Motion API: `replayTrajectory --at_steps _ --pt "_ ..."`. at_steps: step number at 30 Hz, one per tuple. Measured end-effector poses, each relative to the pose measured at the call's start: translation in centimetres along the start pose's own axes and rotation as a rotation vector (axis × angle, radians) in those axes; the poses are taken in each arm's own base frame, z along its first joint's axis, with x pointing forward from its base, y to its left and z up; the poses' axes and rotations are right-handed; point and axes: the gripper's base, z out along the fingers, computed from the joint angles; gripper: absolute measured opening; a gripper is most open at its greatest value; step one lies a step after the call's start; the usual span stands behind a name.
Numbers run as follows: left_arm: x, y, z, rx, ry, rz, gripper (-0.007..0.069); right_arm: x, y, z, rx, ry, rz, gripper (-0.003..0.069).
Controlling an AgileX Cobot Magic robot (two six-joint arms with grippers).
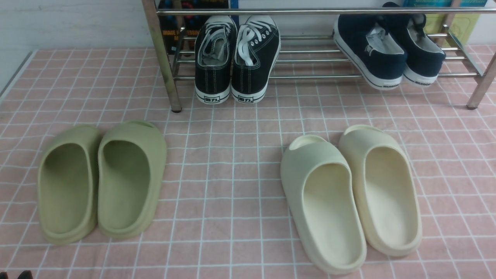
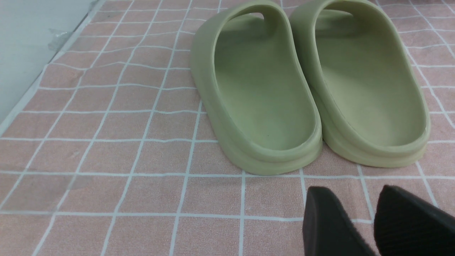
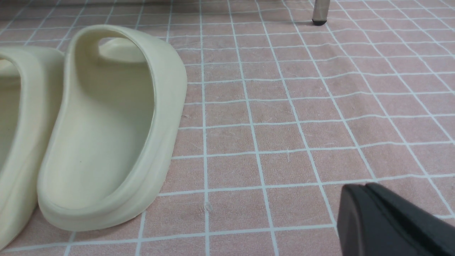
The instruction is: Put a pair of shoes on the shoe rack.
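Observation:
The two navy slip-on shoes (image 1: pixel 387 54) with white soles lie side by side on the lower rails at the right end of the silver shoe rack (image 1: pixel 310 60). They are angled, with their heels toward me and sticking out past the front rail. My left gripper (image 2: pixel 353 193) is open and empty. It hovers low over the pink cloth just behind the heels of the green slides. My right gripper (image 3: pixel 362 190) is shut and empty. It is low over the cloth beside the cream slides. Neither gripper is near the navy shoes.
Black lace-up sneakers (image 1: pixel 236 54) sit on the rack's left part. Green foam slides (image 1: pixel 102 182) lie front left and show in the left wrist view (image 2: pixel 305 85). Cream slides (image 1: pixel 352 193) lie front right and show in the right wrist view (image 3: pixel 110 124). A rack post foot (image 3: pixel 320 16) stands beyond. A wall edge (image 2: pixel 32 46) bounds the left.

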Motion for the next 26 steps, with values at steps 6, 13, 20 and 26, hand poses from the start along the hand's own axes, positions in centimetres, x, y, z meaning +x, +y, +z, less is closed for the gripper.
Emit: replayTrajectory --at_steps 6,13,20,26 --pt "0.0 0.0 0.0 0.0 0.0 0.0 0.024 0.0 0.0 0.0 0.0 0.0 0.001 -0.0004" --pt "0.0 0.0 0.0 0.0 0.0 0.0 0.024 0.0 0.0 0.0 0.0 0.0 0.001 -0.0001" --pt "0.0 0.0 0.0 0.0 0.0 0.0 0.024 0.0 0.0 0.0 0.0 0.0 0.001 0.0003" --pt "0.0 0.0 0.0 0.0 0.0 0.0 0.024 0.0 0.0 0.0 0.0 0.0 0.001 0.0009"
